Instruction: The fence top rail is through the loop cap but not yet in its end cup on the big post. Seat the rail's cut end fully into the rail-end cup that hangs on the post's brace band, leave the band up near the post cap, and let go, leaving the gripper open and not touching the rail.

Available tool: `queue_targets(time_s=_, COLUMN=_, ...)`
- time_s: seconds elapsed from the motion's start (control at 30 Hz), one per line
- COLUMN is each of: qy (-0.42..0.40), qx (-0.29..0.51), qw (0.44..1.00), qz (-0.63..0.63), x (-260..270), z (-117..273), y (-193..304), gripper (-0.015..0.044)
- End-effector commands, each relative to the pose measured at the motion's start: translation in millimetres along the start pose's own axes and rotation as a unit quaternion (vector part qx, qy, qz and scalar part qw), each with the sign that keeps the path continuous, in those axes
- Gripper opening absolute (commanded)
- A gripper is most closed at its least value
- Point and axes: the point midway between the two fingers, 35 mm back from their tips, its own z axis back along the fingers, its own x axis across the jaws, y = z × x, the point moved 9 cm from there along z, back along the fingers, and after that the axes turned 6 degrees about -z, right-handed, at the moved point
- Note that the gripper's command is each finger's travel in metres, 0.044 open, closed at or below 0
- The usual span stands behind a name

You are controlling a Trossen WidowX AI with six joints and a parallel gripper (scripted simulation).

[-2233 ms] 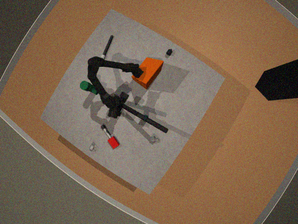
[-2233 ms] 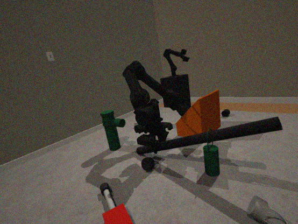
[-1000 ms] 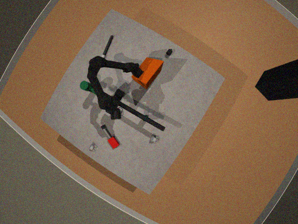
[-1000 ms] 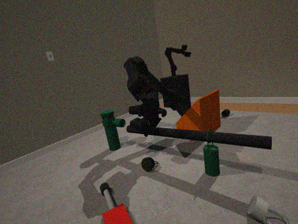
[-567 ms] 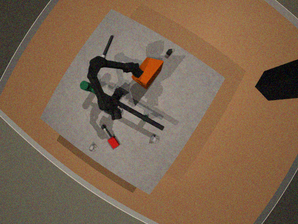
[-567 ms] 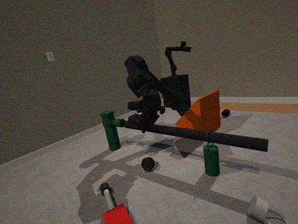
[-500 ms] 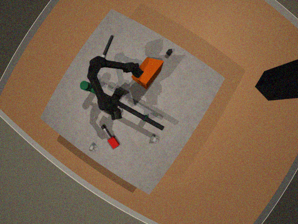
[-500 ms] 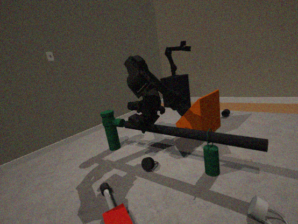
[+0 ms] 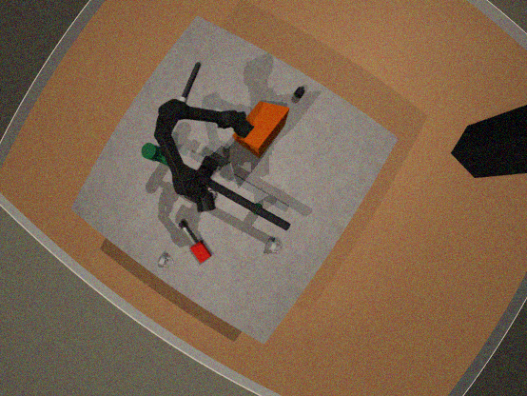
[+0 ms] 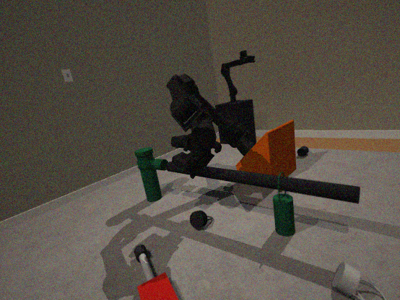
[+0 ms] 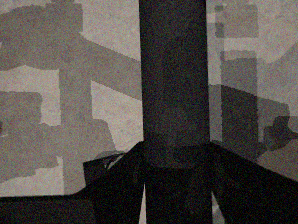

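The dark rail (image 9: 273, 218) (image 10: 318, 187) (image 11: 174, 75) runs over the small green post (image 10: 284, 216) through the thin loop cap (image 10: 279, 182). My gripper (image 10: 193, 170) (image 11: 172, 146) is shut on the rail near its cut end. The big green post (image 9: 149, 151) (image 10: 151, 183) stands upright. Its green rail-end cup (image 10: 159, 164) sticks out toward the rail, high up just below the post cap (image 10: 144, 152). The cut end is at the cup's mouth and roughly in line with it. Whether it is inside cannot be told. The wrist view does not show the cup.
An orange wedge (image 9: 268, 124) (image 10: 281, 149) stands behind the rail. A red block (image 9: 200, 252) (image 10: 158, 288) with a rod lies in front. A black looped cap (image 10: 198, 220) lies below the rail. A pale looped cap (image 9: 273, 245) (image 10: 346, 279) lies near the rail's far end.
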Motion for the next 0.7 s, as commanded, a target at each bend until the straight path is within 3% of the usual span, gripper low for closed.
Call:
queue_targets(time_s=0.0, qy=-0.001, qx=0.0, qw=1.0, qz=0.0, x=2.3, z=2.6, y=-2.0, gripper=0.0)
queue_targets(time_s=0.67, qy=-0.001, qx=0.0, qw=1.0, qz=0.0, x=7.5, z=5.7, y=-5.1, gripper=0.0)
